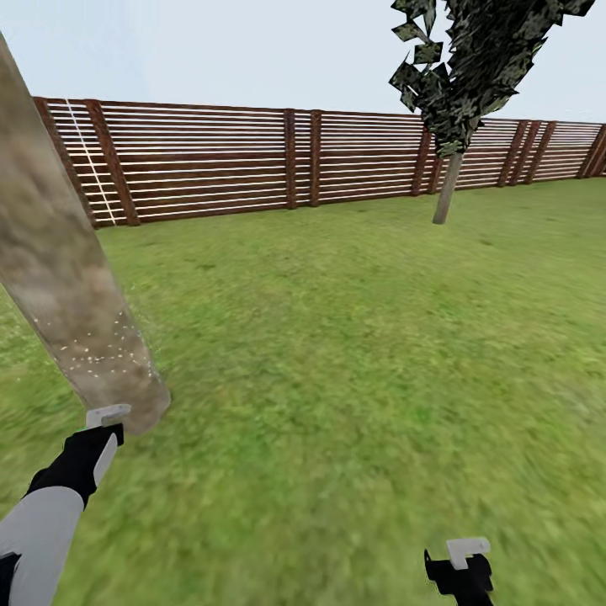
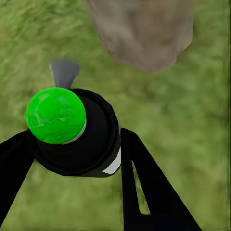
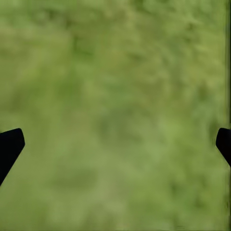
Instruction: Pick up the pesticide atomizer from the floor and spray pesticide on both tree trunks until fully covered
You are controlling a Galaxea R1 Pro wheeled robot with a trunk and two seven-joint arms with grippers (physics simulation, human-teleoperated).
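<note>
The left arm reaches forward and low, its left gripper (image 2: 77,154) clenched around the pesticide atomizer (image 2: 79,137), whose top shows green, just before the base of the near tree trunk (image 1: 71,295); white pesticide specks (image 1: 105,349) dot the bark; farther right stands the second tree (image 1: 459,93) by the fence (image 1: 295,160); the right gripper (image 3: 115,142) hangs over grass (image 3: 115,96), fingers spread wide.

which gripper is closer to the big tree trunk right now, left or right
Left. The left gripper, shut on the atomizer, sits right at the base of the near tree trunk. The right gripper hangs open over grass, well off to the trunk's right.
</note>
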